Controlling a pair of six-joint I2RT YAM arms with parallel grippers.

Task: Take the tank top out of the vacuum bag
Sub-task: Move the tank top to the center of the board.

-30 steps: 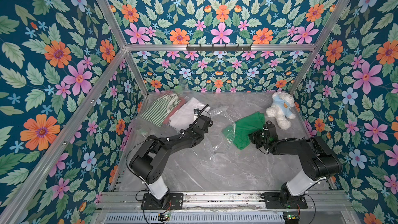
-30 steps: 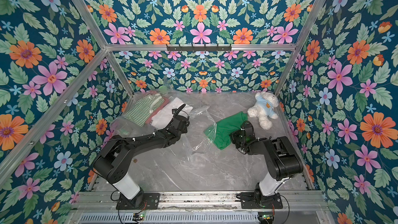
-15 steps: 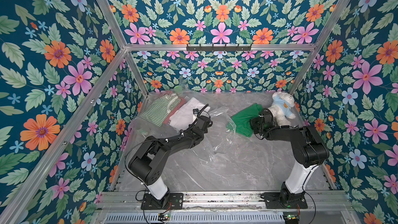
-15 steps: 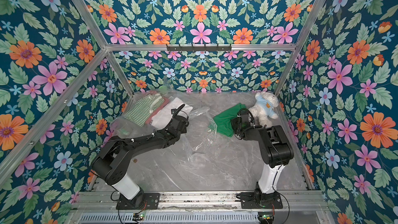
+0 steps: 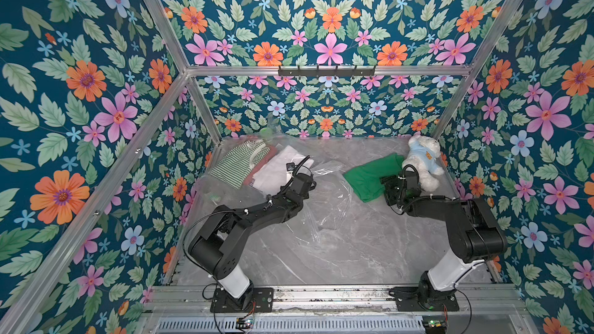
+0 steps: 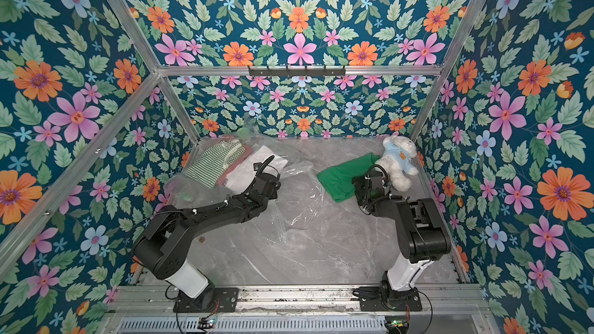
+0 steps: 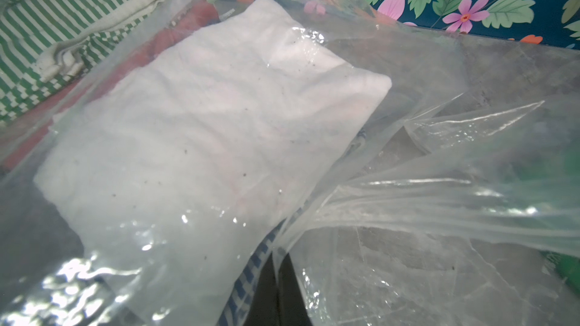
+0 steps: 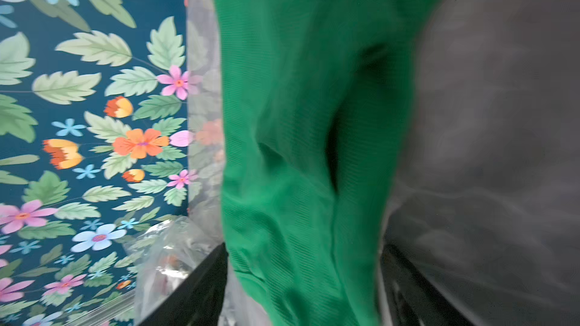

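Moved within the last second: green tank top (image 5: 366,178), shifted a little toward the back, close beside the plush bear (image 5: 421,165) as before. Right tool (image 5: 386,184) gone from clamped to parted.

Tank top: crumpled on the grey marbled table (image 5: 337,252), between the bear and the vacuum bag (image 5: 321,207), outside the clear film as far as both top views show.

Right tool: near the bear, jaws standing apart on either side of the green cloth in the wrist view; no pinch on it seen.

Left tool (image 7: 273,280): closed, pinching a clear fold of the vacuum bag, well apart from the bear.

Vacuum bag: sprawled over the table on the side away from the bear. Inside: white folded garment (image 7: 204,120), green-striped garment (image 5: 238,165), red garment (image 7: 205,10) between them.
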